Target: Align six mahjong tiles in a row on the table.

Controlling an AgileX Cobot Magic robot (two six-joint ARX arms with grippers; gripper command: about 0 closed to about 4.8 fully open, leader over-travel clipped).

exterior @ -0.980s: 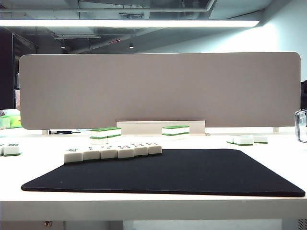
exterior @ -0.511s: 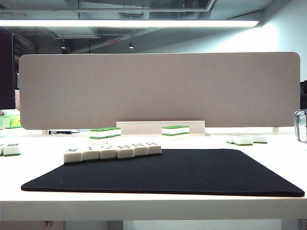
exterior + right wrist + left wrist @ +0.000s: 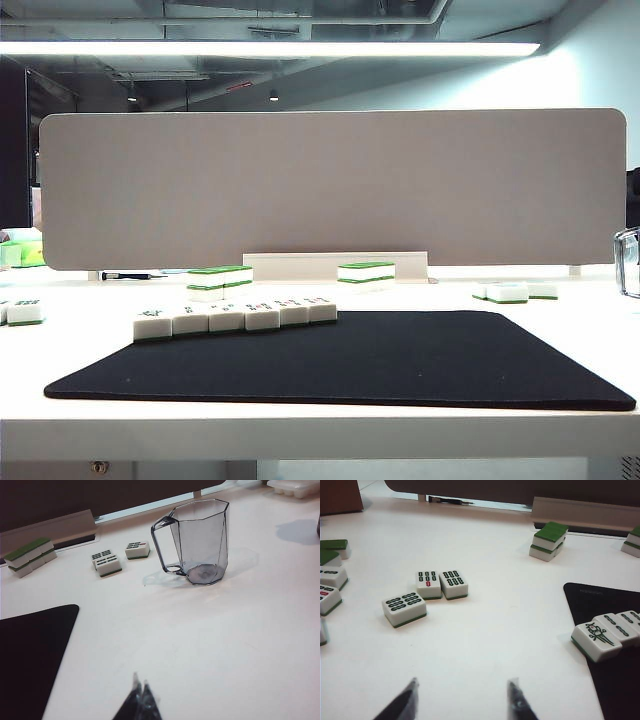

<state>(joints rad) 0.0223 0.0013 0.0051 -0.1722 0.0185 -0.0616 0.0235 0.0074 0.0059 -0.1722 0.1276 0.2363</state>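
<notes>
Six mahjong tiles lie face up in one touching row along the back edge of a black mat on the white table. The row's end tile, with a bird mark, shows in the left wrist view. My left gripper hangs open over bare table, well apart from that tile, with nothing between its fingertips. In the right wrist view my right gripper is shut on nothing above the table beside the mat. Neither gripper shows in the exterior view.
A grey partition closes the back. Green-backed tile stacks sit before it. Loose tiles lie at the right and the left. A clear plastic jug stands beyond my right gripper.
</notes>
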